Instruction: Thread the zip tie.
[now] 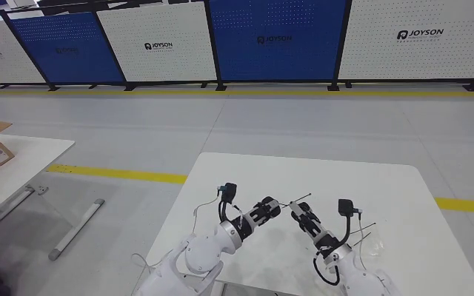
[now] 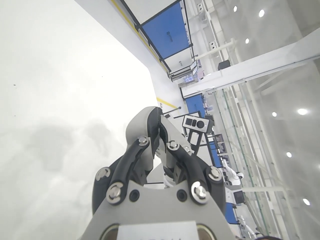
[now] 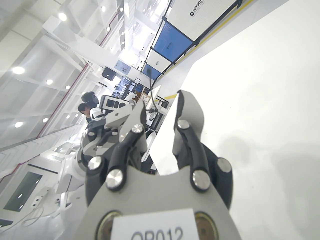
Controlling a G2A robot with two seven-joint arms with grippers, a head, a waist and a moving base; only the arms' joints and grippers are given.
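Left wrist view: note that the left gripper (image 2: 159, 116) is clenched, its fingertips pressed together on the zip tie (image 2: 172, 110). The tie is a thin black strip that sticks out past the tips and ends in a small knob.

Right wrist view: observe that the right gripper (image 3: 162, 97) is released. Its fingers (image 3: 186, 111) stand apart with nothing between them, and you see the tie farther off, beyond the gap.

Top view: find both grippers held above the near part of the white table (image 1: 296, 170), tips turned toward each other, close but apart. The tie runs from the left gripper's tips, slanting past the right gripper's tips toward the table's far side. Whether the tie touches the right gripper you cannot tell.

A few loose ties (image 1: 363, 228) lie on the table just beside the right arm. Beyond the table, a yellow line (image 1: 111, 174) crosses the floor. Farther off stand blue and white panels (image 1: 278, 37).
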